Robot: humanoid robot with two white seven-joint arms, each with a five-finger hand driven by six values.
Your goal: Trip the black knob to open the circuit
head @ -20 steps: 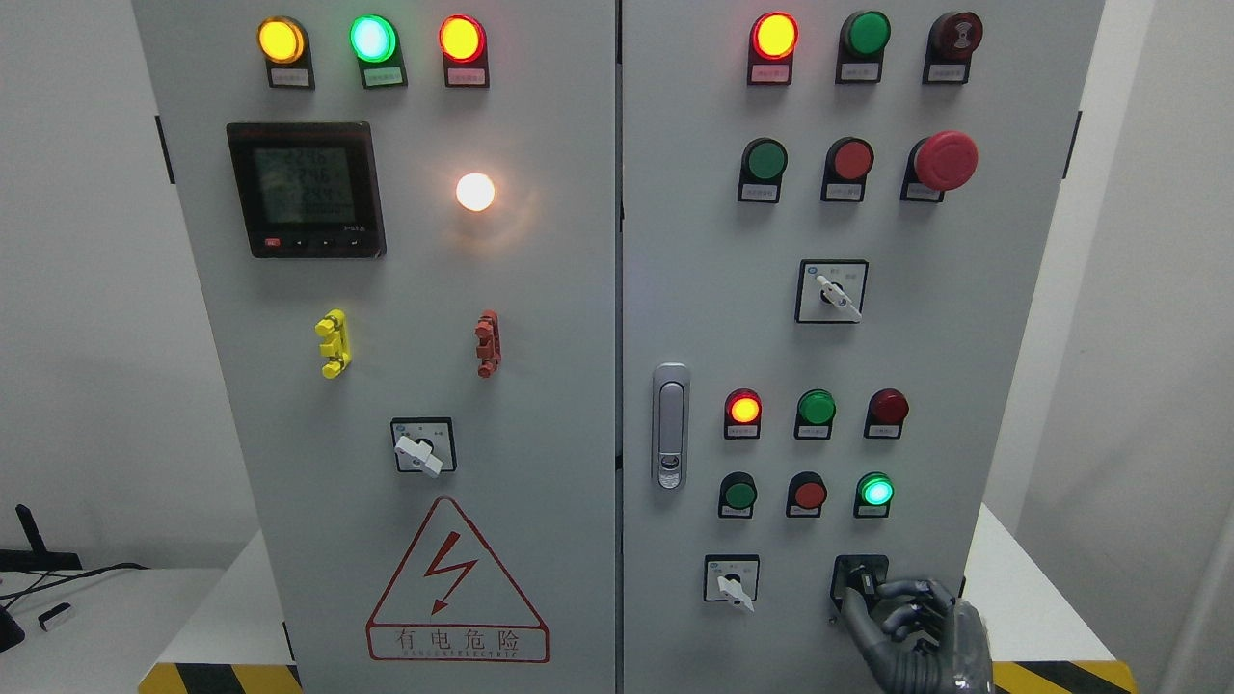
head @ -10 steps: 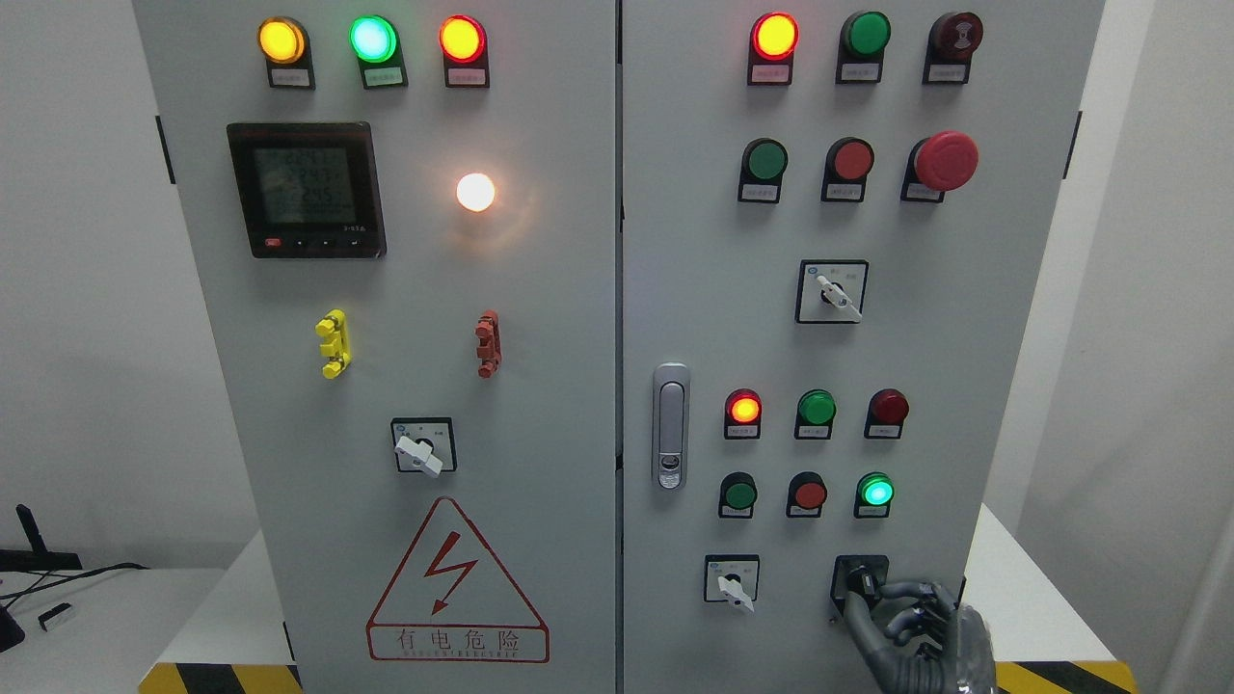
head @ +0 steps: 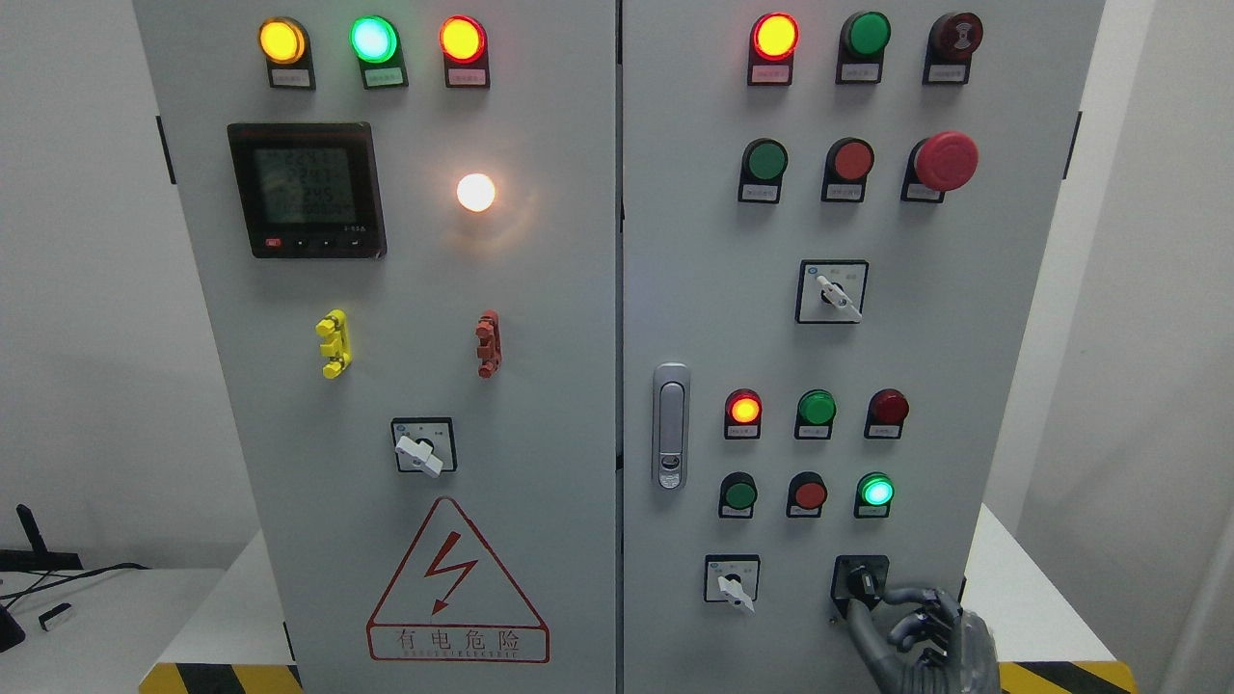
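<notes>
The black knob [head: 862, 581] sits on its black square plate at the lower right of the right cabinet door [head: 694, 289]. My right hand [head: 870, 601], dark grey, comes up from the bottom edge just right of it. Its thumb [head: 854, 613] lies against the knob's lower left. The index finger [head: 898, 595] curls onto its right side, so the knob's lower end is pinched between them. The other fingers are curled behind. The wrist and arm are cut off by the frame. My left arm is nowhere in the head view.
A white selector switch [head: 732, 581] sits left of the knob, and a lit green lamp [head: 875, 492] above it. A door latch [head: 670, 425] is near the cabinet's centre seam. The cabinet stands on a white table with yellow-black edge tape [head: 1051, 677].
My right hand has shifted slightly right, staying at the black knob. The knob's angle looks the same. The meter digits have changed.
</notes>
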